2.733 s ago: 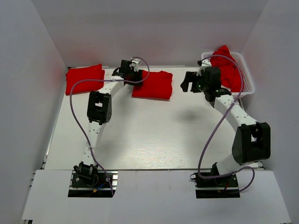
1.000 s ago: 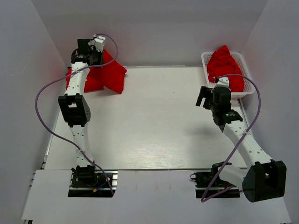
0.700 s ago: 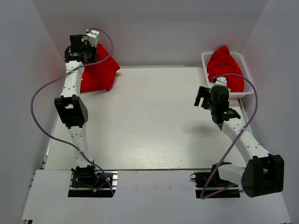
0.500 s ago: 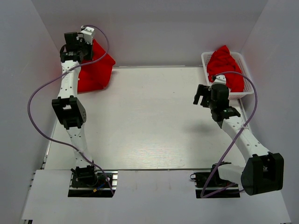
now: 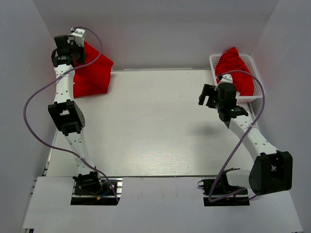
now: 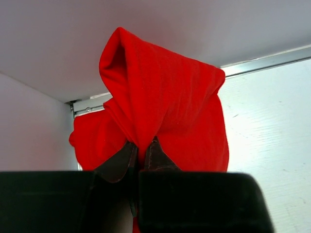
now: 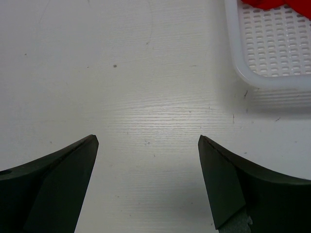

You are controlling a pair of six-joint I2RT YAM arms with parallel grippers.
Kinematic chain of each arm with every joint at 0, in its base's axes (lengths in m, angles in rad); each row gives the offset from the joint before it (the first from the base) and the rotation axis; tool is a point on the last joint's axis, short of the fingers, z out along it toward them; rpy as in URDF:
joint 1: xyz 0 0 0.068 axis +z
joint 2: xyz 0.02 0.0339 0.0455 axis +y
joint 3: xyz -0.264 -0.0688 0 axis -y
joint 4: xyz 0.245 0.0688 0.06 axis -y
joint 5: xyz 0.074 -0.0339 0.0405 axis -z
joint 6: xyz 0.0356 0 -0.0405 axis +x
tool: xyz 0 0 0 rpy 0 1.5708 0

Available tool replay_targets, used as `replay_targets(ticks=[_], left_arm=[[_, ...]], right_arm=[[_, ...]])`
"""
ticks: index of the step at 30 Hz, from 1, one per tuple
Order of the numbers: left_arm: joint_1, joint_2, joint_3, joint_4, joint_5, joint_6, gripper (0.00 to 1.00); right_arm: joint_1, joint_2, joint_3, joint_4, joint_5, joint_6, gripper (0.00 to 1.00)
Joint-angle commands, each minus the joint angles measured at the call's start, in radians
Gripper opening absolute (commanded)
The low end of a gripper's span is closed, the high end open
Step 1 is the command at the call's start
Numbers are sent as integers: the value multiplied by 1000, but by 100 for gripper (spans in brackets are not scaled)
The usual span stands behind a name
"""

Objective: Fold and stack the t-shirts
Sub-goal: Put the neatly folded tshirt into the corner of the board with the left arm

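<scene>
My left gripper (image 5: 74, 50) is raised at the far left corner and shut on a red t-shirt (image 5: 95, 72), which hangs from it in a drooping peak. In the left wrist view the fingertips (image 6: 154, 149) pinch a fold of this t-shirt (image 6: 165, 97). More red cloth (image 6: 92, 138) shows low behind it, and I cannot tell whether that is a separate shirt. Other crumpled red t-shirts (image 5: 234, 67) fill the white basket (image 5: 258, 93) at the far right. My right gripper (image 5: 206, 95) hovers open just left of the basket, over bare table (image 7: 147, 141).
The basket's lattice corner (image 7: 272, 48) sits at the upper right of the right wrist view, with red cloth (image 7: 272, 4) at its top edge. White walls close in the table on the left, back and right. A purple cable loops beside each arm.
The left arm has swung the held t-shirt from the table's back to the far left corner and raised it. The right gripper has drifted slightly right and toward the front, still open.
</scene>
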Motion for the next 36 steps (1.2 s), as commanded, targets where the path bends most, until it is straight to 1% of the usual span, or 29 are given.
replay_targets(ticks=[1,6,8,9,10,11,12,13,15,19,22,25,26,27,29,30,32,33,35,36], left_arm=[[30,-56,-10,65,1,0,0],[61,27,-20,103,-21,0,0],[61,45,-38,126,-61,0,0],[61,45,-59,184,-73,0,5],[61,54,-79,213,-135,0,30],[61,77,-69,223,-175,0,51],[61,96,-43,206,-258,-16,86],[61,135,18,197,-298,-33,100],[61,151,60,186,-390,-79,100],[61,102,14,215,-412,-116,100],[61,59,-6,215,-378,-125,100],[41,45,-16,180,-337,-116,100],[41,21,-17,150,-308,-116,100],[32,10,-32,134,-241,-146,100],[32,-17,-82,91,-165,-175,100],[22,-57,-110,91,-116,-197,100],[-2,-106,-222,91,-104,-230,100],[-16,-157,-301,117,-76,-241,100],[-70,-203,-371,126,-67,-283,100],[-93,-224,-435,137,-67,-293,100]], right_arm=[[2,12,59,30,-14,11,89],[2,20,87,4,18,0,91],[1,26,95,-6,21,-1,91],[2,30,101,-7,21,-4,91],[2,35,109,-18,23,-4,91],[-1,41,113,-30,29,-4,91],[2,49,133,-35,32,-16,91],[1,59,142,-59,43,-20,91],[1,66,171,-85,64,-32,91],[2,49,179,-105,63,-41,91],[2,24,161,-110,54,-39,91],[2,-11,138,-101,41,-41,91],[2,-31,124,-102,40,-38,91],[2,-37,121,-107,37,-39,91],[1,-51,104,-113,32,-41,91],[1,-68,103,-121,34,-38,91],[1,-88,84,-125,30,-36,91],[2,-95,78,-133,21,-35,91],[1,-109,69,-148,0,-29,91],[1,-115,52,-153,-3,-27,91]])
